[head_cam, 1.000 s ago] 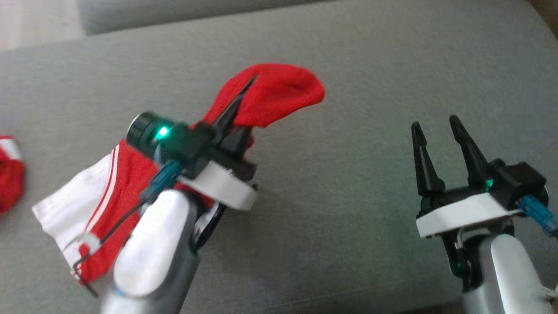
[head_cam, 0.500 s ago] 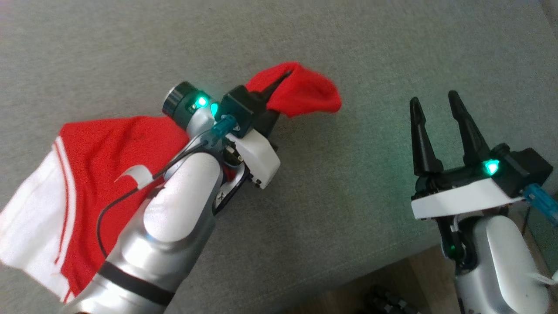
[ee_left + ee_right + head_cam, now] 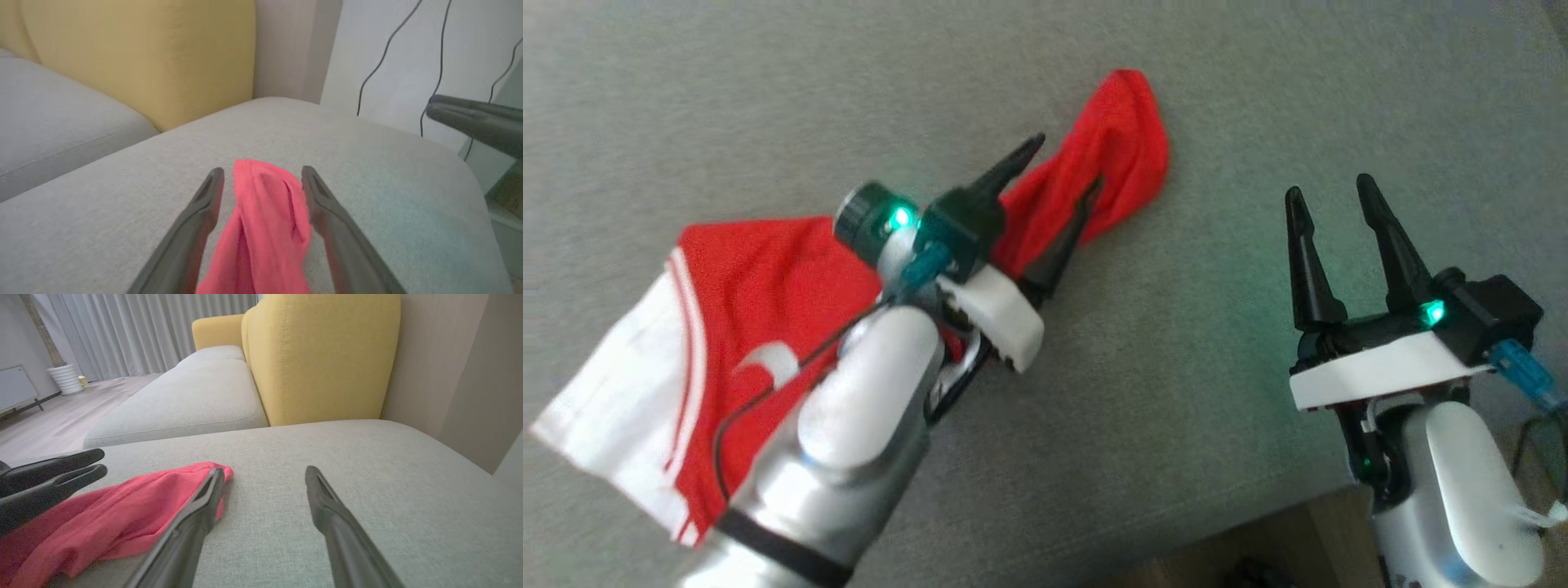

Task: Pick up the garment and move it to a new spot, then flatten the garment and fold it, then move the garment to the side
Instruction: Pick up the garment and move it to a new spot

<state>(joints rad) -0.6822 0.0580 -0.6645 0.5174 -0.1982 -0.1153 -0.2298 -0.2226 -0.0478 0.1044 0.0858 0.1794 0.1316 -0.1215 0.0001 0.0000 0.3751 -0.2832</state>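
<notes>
Lies on the coarse-woven grey sofa cushion (image 3: 1258,98): soft red jersey garment (image 3: 768,269), white-banded and broad at the cushion's near-left, twisted into a narrow rope toward its middle. Runs diagonally, tip pointing away. Left gripper (image 3: 1067,162) fingers spread wide astride the rope, seemingly not pinching. Right gripper (image 3: 1330,189) fingers wide, empty, near-right.

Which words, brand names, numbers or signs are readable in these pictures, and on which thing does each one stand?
None: no word, letter or number can be read in these pictures.
The left arm's cable bears a small white curved tab. It is a shape without letters.
</notes>
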